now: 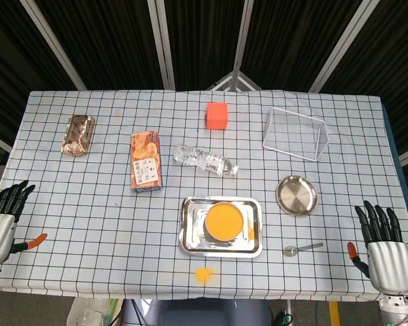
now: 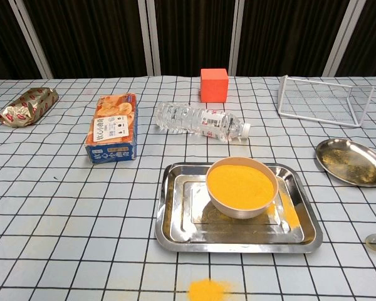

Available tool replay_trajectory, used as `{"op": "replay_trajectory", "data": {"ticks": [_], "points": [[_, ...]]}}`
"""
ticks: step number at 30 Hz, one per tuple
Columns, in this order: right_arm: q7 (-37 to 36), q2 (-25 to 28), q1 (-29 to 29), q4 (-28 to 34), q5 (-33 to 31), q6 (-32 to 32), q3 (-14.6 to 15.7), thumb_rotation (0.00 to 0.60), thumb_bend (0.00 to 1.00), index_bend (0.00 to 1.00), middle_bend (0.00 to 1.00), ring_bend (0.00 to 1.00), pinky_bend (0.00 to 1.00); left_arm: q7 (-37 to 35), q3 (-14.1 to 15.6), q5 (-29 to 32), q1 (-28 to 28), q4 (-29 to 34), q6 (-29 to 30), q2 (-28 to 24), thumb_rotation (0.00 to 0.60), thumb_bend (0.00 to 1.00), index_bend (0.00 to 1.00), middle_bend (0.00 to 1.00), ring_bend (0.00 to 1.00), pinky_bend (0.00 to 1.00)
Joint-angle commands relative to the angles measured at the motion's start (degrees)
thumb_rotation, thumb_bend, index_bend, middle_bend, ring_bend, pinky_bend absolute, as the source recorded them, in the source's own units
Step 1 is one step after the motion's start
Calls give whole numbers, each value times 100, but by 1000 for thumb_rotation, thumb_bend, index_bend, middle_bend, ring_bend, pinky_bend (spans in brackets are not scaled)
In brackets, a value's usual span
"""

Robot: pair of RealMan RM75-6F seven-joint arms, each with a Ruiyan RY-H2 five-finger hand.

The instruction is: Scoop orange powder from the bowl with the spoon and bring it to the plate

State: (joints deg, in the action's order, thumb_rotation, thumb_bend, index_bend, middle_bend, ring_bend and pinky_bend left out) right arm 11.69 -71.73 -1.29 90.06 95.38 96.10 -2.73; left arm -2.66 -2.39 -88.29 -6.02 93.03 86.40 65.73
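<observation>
The spoon (image 1: 302, 248) lies flat on the surface (image 1: 88, 224), near the front edge, between the tray (image 1: 190, 238) and the right hand (image 1: 384, 251), apart from both; its bowl end points toward the tray. The right hand hovers at the right front corner with fingers extended and spread, holding nothing. The left hand (image 1: 3, 221) hovers at the left front edge, fingers likewise extended and empty, well apart from every task item. The bowl (image 2: 241, 187) stands inside the tray, filled with orange powder (image 2: 240, 182), to the left of the spoon. The plate (image 1: 296, 195) lies just behind the spoon, to the right of the tray; it carries a thin dusting of powder. Loose powder lies on the tray floor beside the bowl, and a small spill (image 2: 207, 290) lies on the surface in front of the tray. Further back lie a water bottle (image 2: 200, 120), a biscuit box (image 2: 113, 128), a foil snack bag (image 1: 78, 134), an orange cube (image 1: 217, 115) and a wire rack (image 1: 296, 134). Nothing stands between the right hand and the spoon. The head view shows both hands and the whole spoon; the chest view shows neither hand and only the spoon's bowl end at the right edge.
</observation>
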Motion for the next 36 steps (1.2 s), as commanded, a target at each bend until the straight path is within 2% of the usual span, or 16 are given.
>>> {"op": "replay_trajectory", "data": {"ticks": [1,11,13,18,21,29,36], "points": [[32,19,-2,36,-50,-71,23,600,414,0,0,0,0,-28,-20,-134,27,-145,148,87,600,8,0,0,0,0],[106,158,19,244,-239,-426,142,600,414,0,0,0,0,-97,-32,-241,45,-273,301,172,600,8,0,0,0,0],[134,183,46,314,-311,-578,178,600,414,30,0,0,0,-115,-28,-225,37,-282,271,172,600,8,0,0,0,0],[161,201,177,547,-575,-1097,253,600,414,280,41,0,0,-126,-12,-201,29,-248,219,145,600,8,0,0,0,0],[389,136,303,597,-776,-1504,299,600,414,343,76,0,0,-119,-5,-217,33,-228,233,145,600,8,0,0,0,0],[1072,-257,544,310,-1044,-2033,300,600,414,350,82,0,0,-108,3,-176,30,-200,191,127,600,8,0,0,0,0],[1294,-503,675,49,-1259,-2315,282,600,414,385,115,0,0,-107,11,-168,23,-188,165,112,600,8,0,0,0,0]]}}
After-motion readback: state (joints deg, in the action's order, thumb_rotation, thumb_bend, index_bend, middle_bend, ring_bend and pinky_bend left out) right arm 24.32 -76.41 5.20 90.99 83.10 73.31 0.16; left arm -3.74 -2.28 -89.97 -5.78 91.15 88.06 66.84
